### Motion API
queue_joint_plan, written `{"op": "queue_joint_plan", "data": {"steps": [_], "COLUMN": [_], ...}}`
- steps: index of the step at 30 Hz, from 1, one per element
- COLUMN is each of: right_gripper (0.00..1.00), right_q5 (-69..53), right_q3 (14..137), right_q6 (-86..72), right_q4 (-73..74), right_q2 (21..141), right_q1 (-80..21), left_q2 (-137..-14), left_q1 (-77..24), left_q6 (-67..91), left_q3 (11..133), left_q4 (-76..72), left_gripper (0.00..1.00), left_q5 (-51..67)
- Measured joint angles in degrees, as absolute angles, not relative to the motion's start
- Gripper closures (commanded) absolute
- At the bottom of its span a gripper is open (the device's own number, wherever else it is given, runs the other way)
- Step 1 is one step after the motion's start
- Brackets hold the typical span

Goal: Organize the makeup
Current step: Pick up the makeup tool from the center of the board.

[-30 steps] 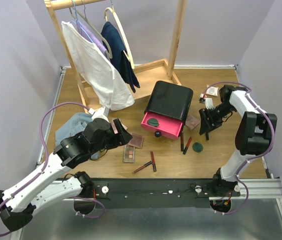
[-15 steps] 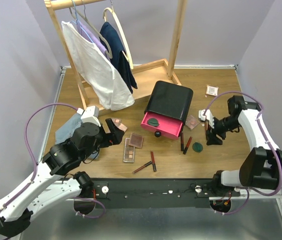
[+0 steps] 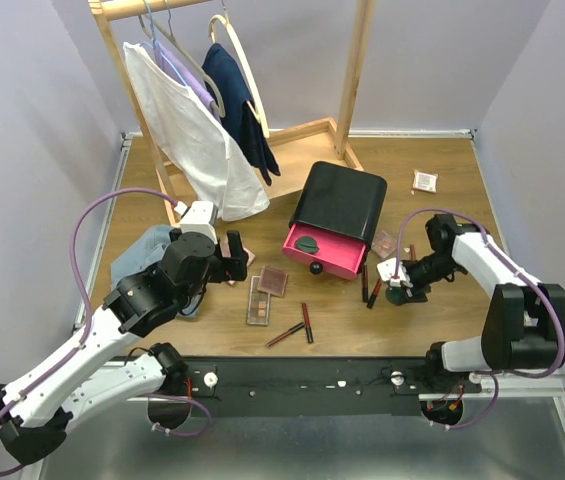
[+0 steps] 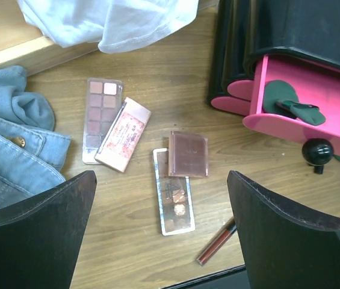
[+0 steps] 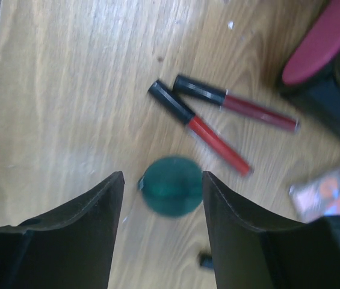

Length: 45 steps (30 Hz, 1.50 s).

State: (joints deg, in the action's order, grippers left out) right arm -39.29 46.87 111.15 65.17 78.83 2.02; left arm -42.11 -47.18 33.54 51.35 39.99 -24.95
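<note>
My left gripper [image 4: 160,241] is open above the table, nothing between its fingers. Below it lie a narrow eyeshadow palette [image 4: 173,200], a brown square case [image 4: 188,154] and a lip tube [image 4: 216,242]. Further left, a pink case [image 4: 123,133] rests on a long palette [image 4: 97,120]. My right gripper [image 5: 160,198] is open and low, its fingers either side of a round green compact [image 5: 171,186] lying on the wood. Two lip tubes [image 5: 198,125] lie just beyond it. A green powder puff sits in the open pink drawer [image 3: 327,258].
The black box [image 3: 340,200] stands mid-table. A blue cloth [image 3: 142,255] lies beside my left arm, and a wooden clothes rack [image 3: 307,135] with hanging garments stands at the back. A small square case [image 3: 424,181] lies far right, and a palette [image 3: 385,243] lies beside the box.
My right arm moved a short way down to the green compact. My left gripper opened wider and shifted; the pink case now lies on the long palette.
</note>
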Motion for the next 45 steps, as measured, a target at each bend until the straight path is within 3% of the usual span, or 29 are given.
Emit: {"op": "queue_joint_plan", "data": {"steps": [9,16,22,23,26,31,45], "right_gripper": [0.46,0.46,0.54,0.57,0.81,0.99,0.99], "right_q5": [-35.55,-32.86,-31.62,-31.44,-31.14,-30.68,-26.83], "right_q3": [46.46,43.42,40.91,40.64,39.81,39.77,45.32], "right_q6": [108.79,107.26,104.25,103.79,102.91,101.34,95.35], "right_q4": [56.97,54.48,52.95,52.69,52.4,52.97,62.83], "right_q2": [85.38,82.74,81.91,81.65,80.66,80.55,71.72], "right_q1": [-3.11,-3.11,-3.11,-3.11,-3.11,-3.11,-3.38], "left_q2": [-42.04,-38.15,-36.67,-36.71,-36.88,-37.1,-37.56], "left_q1": [-46.57,-46.57,-46.57,-46.57,-46.54,-46.57,-46.54], "left_q6": [34.24,37.95,40.29,40.62,41.71,43.59,47.92], "left_q3": [51.35,51.27,50.61,50.26,49.21,47.7,43.4], "left_q4": [39.97,39.97,39.92,39.88,39.77,39.48,39.0], "left_gripper": [0.01,0.01,0.01,0.01,0.01,0.01,0.01], "left_q5": [-25.08,-25.56,-25.98,-25.89,-25.52,-24.82,-21.98]}}
